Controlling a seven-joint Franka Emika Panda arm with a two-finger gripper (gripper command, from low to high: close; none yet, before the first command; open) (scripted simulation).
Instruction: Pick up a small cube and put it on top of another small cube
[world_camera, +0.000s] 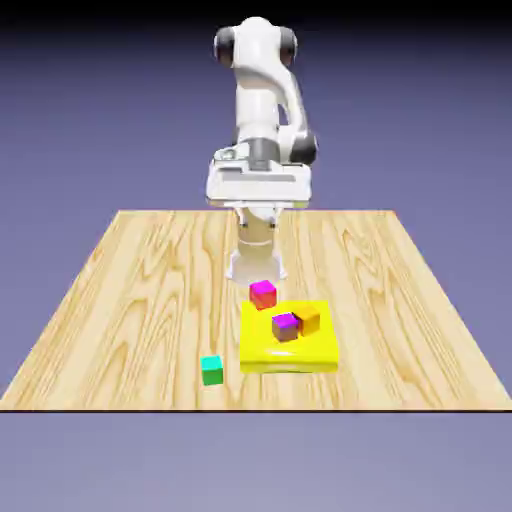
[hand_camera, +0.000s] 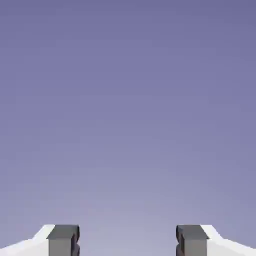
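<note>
Exterior view, clock face laid over picture. Small plain teal-green cube (world_camera: 212, 370) on pale wood-grained worktop (world_camera: 400, 330), just beside glossy yellow flat block (world_camera: 262, 353), at its 8 o'clock. Small purple cube (world_camera: 286, 328) and small orange cube (world_camera: 309, 319) atop block, close together, orange at purple's 2 o'clock. Small magenta cube (world_camera: 263, 295) near block's 11 o'clock edge; contact unclear. White arm (world_camera: 258, 95) at 12 o'clock. Tool (hand_camera: 128, 241) wide, nothing between tips; hand view otherwise shows blue-violet backdrop (hand_camera: 128, 110).
</note>
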